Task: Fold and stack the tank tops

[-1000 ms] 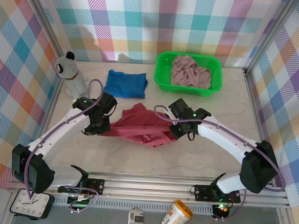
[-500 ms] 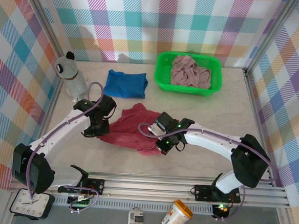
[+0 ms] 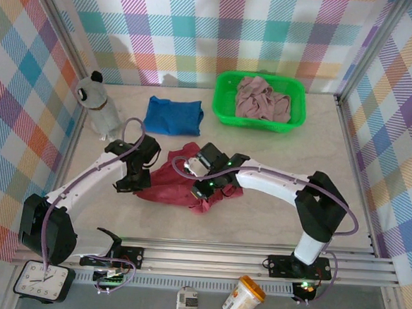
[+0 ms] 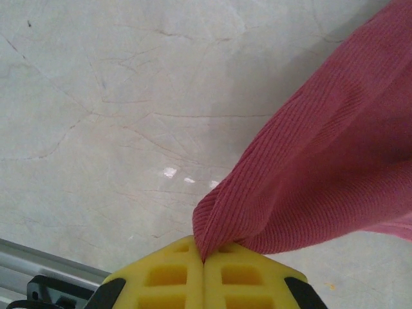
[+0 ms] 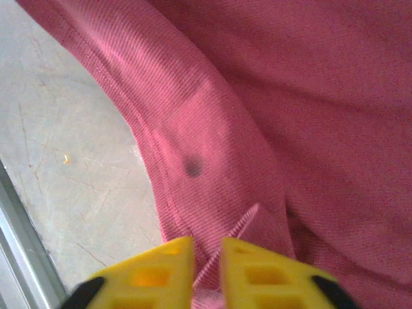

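The dark red tank top (image 3: 172, 187) lies bunched on the table between the two arms. My left gripper (image 3: 135, 183) is shut on its left edge; the left wrist view shows the ribbed red cloth (image 4: 322, 174) pinched between the yellow pads of that gripper (image 4: 204, 259). My right gripper (image 3: 205, 190) sits over the middle of the garment, opening around a raised fold of red cloth (image 5: 290, 96) that runs between the pads of the gripper (image 5: 206, 261). The royal blue tank top (image 3: 173, 115) lies folded behind. The pale pink tank top (image 3: 263, 98) is heaped in the basket.
The green basket (image 3: 224, 110) stands at the back right. A bottle (image 3: 100, 105) stands at the back left near the wall. Bare marble table (image 3: 294, 203) spreads to the right. A clock (image 3: 41, 281) and a tub (image 3: 243, 298) sit below the front rail.
My right gripper has swept left across the table, carrying the red cloth's right side over toward the left. The garment is now more bunched. The left gripper barely moved.
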You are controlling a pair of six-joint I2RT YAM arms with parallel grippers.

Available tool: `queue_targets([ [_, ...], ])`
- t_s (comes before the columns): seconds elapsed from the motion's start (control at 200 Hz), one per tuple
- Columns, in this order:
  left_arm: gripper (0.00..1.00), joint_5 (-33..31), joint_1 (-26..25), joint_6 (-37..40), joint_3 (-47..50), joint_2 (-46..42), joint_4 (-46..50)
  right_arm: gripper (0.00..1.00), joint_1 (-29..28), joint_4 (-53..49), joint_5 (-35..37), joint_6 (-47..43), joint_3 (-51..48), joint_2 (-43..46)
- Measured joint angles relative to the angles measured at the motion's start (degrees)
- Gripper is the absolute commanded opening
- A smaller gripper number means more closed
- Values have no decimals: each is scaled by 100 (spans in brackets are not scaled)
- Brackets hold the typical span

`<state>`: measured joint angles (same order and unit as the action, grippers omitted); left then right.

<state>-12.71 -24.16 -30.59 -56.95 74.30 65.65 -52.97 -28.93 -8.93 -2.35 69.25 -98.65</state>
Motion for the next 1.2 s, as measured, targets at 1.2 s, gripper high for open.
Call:
queue_targets([
  [1.2, 0, 70, 262, 153, 334, 59, -151, 45, 1333, 251, -748, 1217, -2267, 748],
])
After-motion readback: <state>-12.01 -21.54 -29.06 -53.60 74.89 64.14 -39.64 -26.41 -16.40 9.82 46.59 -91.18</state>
